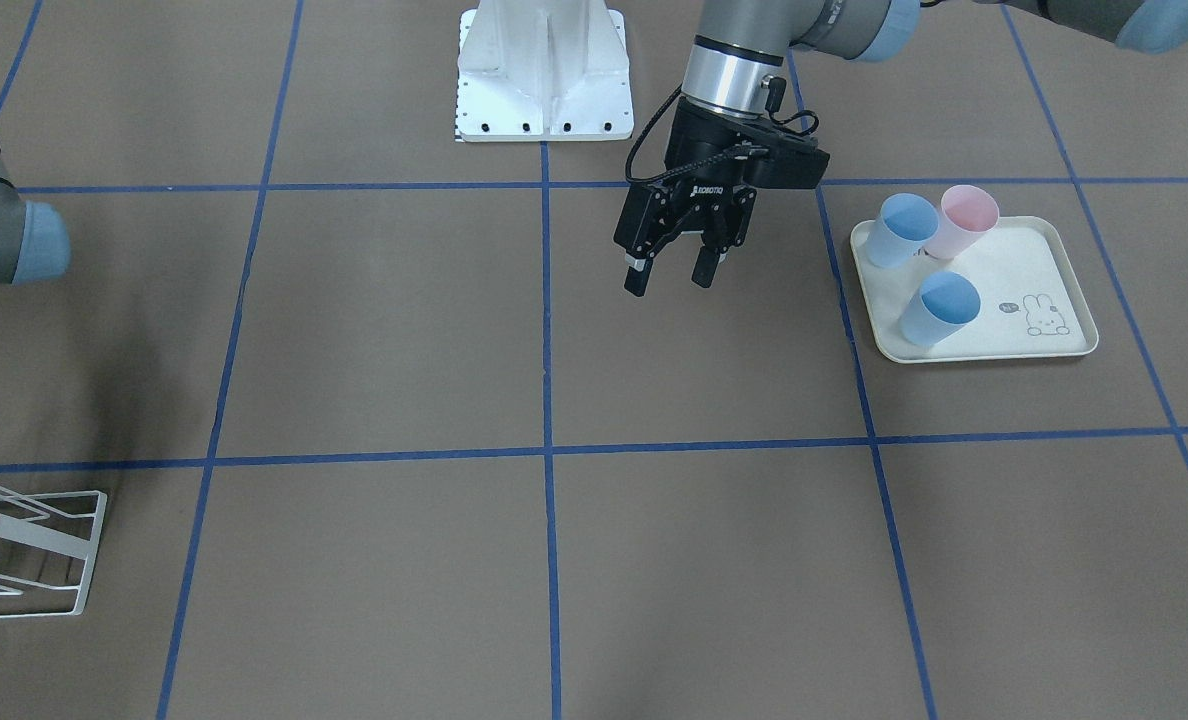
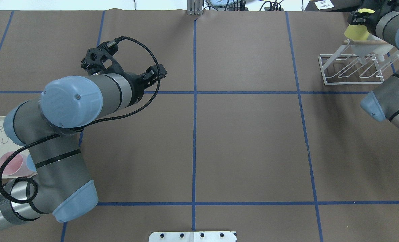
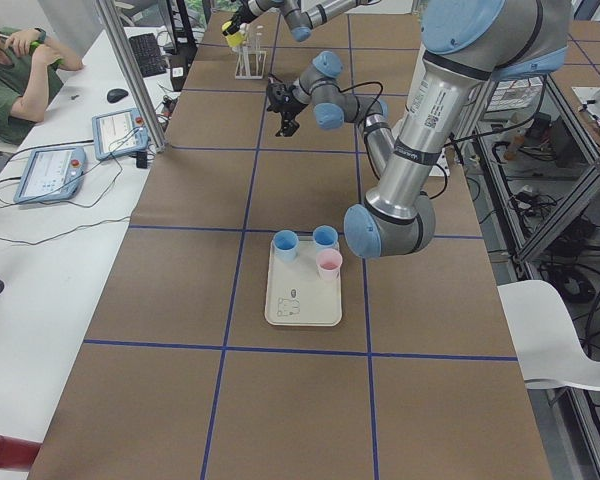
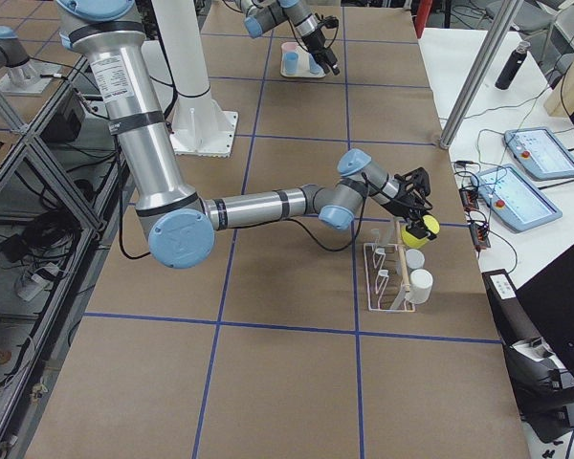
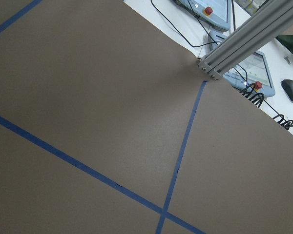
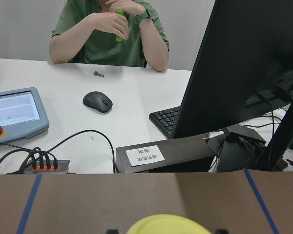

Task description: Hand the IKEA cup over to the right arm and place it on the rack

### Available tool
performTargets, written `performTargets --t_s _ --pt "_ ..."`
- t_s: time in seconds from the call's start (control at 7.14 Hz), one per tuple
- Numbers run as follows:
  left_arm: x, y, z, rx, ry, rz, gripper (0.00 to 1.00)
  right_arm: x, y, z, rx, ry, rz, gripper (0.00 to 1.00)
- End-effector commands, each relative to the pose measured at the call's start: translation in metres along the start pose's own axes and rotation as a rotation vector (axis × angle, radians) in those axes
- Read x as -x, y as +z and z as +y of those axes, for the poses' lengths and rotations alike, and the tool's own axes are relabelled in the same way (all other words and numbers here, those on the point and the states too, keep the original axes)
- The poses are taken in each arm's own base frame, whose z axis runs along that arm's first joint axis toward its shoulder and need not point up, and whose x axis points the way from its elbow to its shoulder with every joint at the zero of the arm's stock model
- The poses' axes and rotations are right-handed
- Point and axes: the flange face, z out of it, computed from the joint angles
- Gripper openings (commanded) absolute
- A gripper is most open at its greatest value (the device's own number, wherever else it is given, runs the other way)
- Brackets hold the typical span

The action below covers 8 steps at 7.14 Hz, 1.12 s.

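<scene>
My right gripper [image 2: 360, 18] is shut on a yellow cup [image 2: 356, 31] and holds it just above the far end of the white wire rack [image 2: 352, 72]. The exterior right view shows the same cup [image 4: 420, 228] over the rack [image 4: 390, 279], at the wooden-tipped peg. In the right wrist view only the cup's yellow rim [image 6: 168, 224] shows at the bottom edge. My left gripper [image 1: 670, 278] is open and empty. It hangs over the table's middle, left of the tray in the front-facing view.
A cream rabbit-printed tray [image 1: 1054, 265] holds two blue cups [image 1: 939, 308] and a pink cup [image 1: 966, 222]. Two white cups [image 4: 418, 282] sit on the rack. The white robot base [image 1: 544, 70] stands at the table's edge. An operator [image 6: 110, 29] sits behind the desk.
</scene>
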Motion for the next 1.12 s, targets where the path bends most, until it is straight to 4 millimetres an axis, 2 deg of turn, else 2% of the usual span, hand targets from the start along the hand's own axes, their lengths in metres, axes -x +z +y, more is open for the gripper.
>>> performTargets --t_s 0.0,0.14,0.28,0.7,0.84,0.98 --pt "0.003 0.004 0.002 0.001 0.001 -0.007 1.00 0.005 0.001 0.014 0.017 -0.012 -0.004 0.00" --pt "0.003 0.004 0.002 0.001 0.001 -0.007 1.00 0.006 0.002 0.016 0.019 -0.015 -0.004 0.06" --pt "0.003 0.004 0.002 0.001 0.001 -0.007 1.00 0.004 0.005 0.018 0.024 -0.028 0.001 0.98" --pt "0.001 -0.001 0.002 0.013 0.012 -0.003 1.00 0.013 -0.009 0.007 0.043 -0.056 -0.055 1.00" --pt "0.002 -0.001 -0.005 0.039 0.014 -0.017 1.00 0.006 -0.019 -0.010 0.068 -0.035 -0.097 1.00" --pt "0.017 -0.003 -0.025 0.035 0.085 -0.067 1.00 0.002 -0.039 -0.026 0.104 -0.006 -0.170 1.00"
